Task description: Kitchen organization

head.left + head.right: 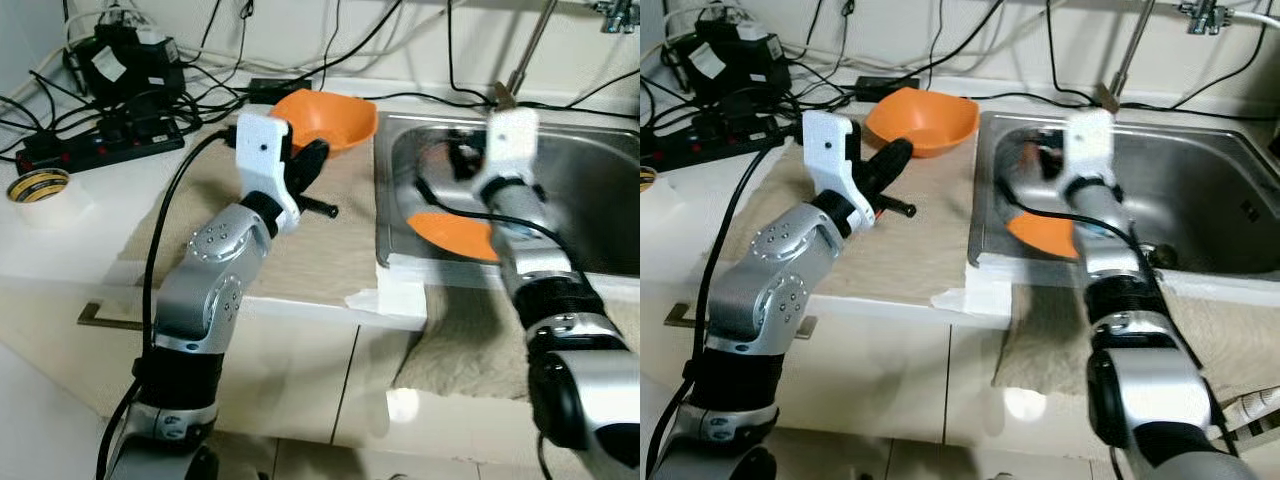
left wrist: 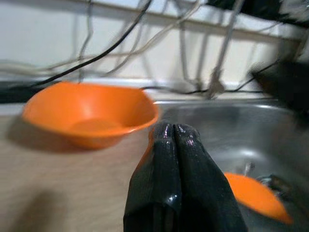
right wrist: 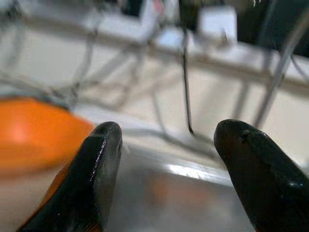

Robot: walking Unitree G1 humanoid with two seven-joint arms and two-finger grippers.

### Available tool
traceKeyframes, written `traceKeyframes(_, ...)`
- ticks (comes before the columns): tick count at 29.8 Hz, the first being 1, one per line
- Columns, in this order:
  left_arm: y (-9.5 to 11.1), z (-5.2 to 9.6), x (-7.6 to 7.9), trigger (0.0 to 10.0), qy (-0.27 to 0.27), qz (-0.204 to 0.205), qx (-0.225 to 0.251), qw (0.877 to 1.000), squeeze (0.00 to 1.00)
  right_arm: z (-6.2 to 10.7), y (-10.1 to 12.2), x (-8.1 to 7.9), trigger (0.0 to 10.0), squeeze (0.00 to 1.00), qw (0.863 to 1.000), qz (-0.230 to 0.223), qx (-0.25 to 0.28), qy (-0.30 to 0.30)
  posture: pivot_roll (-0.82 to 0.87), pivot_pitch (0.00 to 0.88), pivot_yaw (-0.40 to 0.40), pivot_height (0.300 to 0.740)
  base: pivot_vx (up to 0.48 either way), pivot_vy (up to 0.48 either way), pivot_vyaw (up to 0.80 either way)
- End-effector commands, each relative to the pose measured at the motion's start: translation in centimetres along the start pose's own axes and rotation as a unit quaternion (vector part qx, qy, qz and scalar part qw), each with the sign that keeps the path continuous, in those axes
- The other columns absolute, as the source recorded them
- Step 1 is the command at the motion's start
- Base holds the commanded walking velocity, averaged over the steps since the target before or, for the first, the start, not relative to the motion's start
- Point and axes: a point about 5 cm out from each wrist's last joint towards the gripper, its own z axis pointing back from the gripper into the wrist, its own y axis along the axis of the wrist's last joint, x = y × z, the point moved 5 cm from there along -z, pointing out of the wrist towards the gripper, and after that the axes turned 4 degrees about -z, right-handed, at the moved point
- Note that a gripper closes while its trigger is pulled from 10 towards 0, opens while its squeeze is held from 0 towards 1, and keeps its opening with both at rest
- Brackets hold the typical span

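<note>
Orange is what marks the task's things: an orange bowl stands upright, mouth up, on the desk at the upper middle of the head frame, at the far edge of a beige mat and just beside the sink's left rim. Its long axis runs across the frame, left to right.

At the far left edge of the frame lies a roll of tape, yellow and black; its printing is too small for me to read. Behind it, in the upper left, a black power strip sits among tangled black cables, with a black box bearing a white label I cannot read.

My left tool reaches over the mat toward the bowl, just short of it; in the left wrist view its two black fingers are pressed together with nothing between them.

Right of the mat, the steel sink takes the upper right of the frame. A second orange dish lies in the basin near its left wall, partly hidden by my right arm, its long axis also across the frame. My right tool is held above the sink, fingers spread wide apart and holding nothing.
</note>
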Motion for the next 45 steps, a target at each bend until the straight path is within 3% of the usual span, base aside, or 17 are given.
traceKeyframes(1, -0.6, 0.0, -1.3, 10.0, 0.036, -0.013, -0.007, 0.999, 0.0, 0.2, 1.8, -0.6, 10.0, 0.0, 0.999, -0.028, 0.043, -0.018, 0.03, 0.0, -0.011, 0.732, 0.0, 0.0, 0.0)
traceKeyframes(5, -1.7, 0.2, -3.1, 10.0, 0.083, -0.022, -0.023, 0.996, 0.0, 1.7, 1.8, -2.5, 10.0, 0.0, 0.998, -0.036, 0.056, -0.009, 0.03, 0.0, -0.01, 0.732, 0.0, 0.0, 0.0)
traceKeyframes(6, -2.4, 0.6, -4.4, 10.0, 0.117, -0.023, -0.028, 0.992, 0.0, 3.0, 1.5, -3.0, 10.0, 0.0, 0.998, -0.035, 0.056, -0.016, 0.02, 0.0, -0.003, 0.732, 0.0, 0.0, 0.0)
traceKeyframes(8, -2.5, 0.8, -4.8, 10.0, 0.128, -0.025, -0.028, 0.991, 0.0, 3.4, 1.3, -2.9, 10.0, 0.0, 0.998, -0.037, 0.054, -0.021, 0.01, 0.0, -0.001, 0.732, 0.0, 0.0, 0.0)
traceKeyframes(10, -2.7, 0.9, -5.2, 10.0, 0.136, -0.032, -0.029, 0.99, 0.0, 4.1, 0.9, -2.4, 10.0, 0.0, 0.997, -0.034, 0.051, -0.036, 0.0, 0.0, 0.004, 0.732, 0.0, 0.0, 0.0)
traceKeyframes(12, -2.7, 1.3, -5.6, 10.0, 0.146, -0.042, -0.027, 0.988, 0.0, 5.6, -0.1, -0.7, 10.0, 0.0, 0.996, -0.029, 0.036, -0.076, -0.01, 0.0, 0.018, 0.732, 0.0, 0.0, 0.0)
traceKeyframes(16, -2.6, 1.6, -5.8, 10.0, 0.151, -0.053, -0.028, 0.987, 0.0, 6.6, -0.5, -0.1, 10.0, 0.0, 0.996, -0.019, 0.028, -0.089, -0.01, 0.0, 0.023, 0.732, 0.0, 0.0, 0.0)
traceKeyframes(21, -3.3, 2.7, -6.4, 10.0, 0.161, -0.06, -0.035, 0.984, 0.0, 9.2, -2.5, 0.8, 10.0, 0.0, 0.994, -0.012, -0.013, -0.107, -0.02, 0.0, 0.032, 0.732, 0.0, 0.0, 0.0)
traceKeyframes(26, -4.1, 3.7, -7.0, 10.0, 0.177, -0.069, -0.049, 0.981, 0.0, 12.1, -6.7, 0.6, 10.0, 0.0, 0.984, -0.066, -0.1, -0.132, 0.0, 0.0, 0.034, 0.732, 0.0, 0.0, 0.0)
traceKeyframes(34, -3.6, 3.3, -7.6, 10.0, 0.182, -0.065, -0.039, 0.98, 0.0, 10.6, -6.5, -0.8, 10.0, 0.0, 0.986, -0.084, -0.112, -0.091, 0.0, 0.0, 0.043, 0.732, 0.0, 0.0, 0.0)
traceKeyframes(45, -3.9, 2.7, -5.8, 10.0, 0.158, -0.046, -0.036, 0.986, 0.0, 9.1, -4.3, -0.5, 10.0, 0.0, 0.992, -0.07, -0.084, -0.067, -0.01, 0.0, 0.031, 0.732, 0.0, 0.0, 0.0)
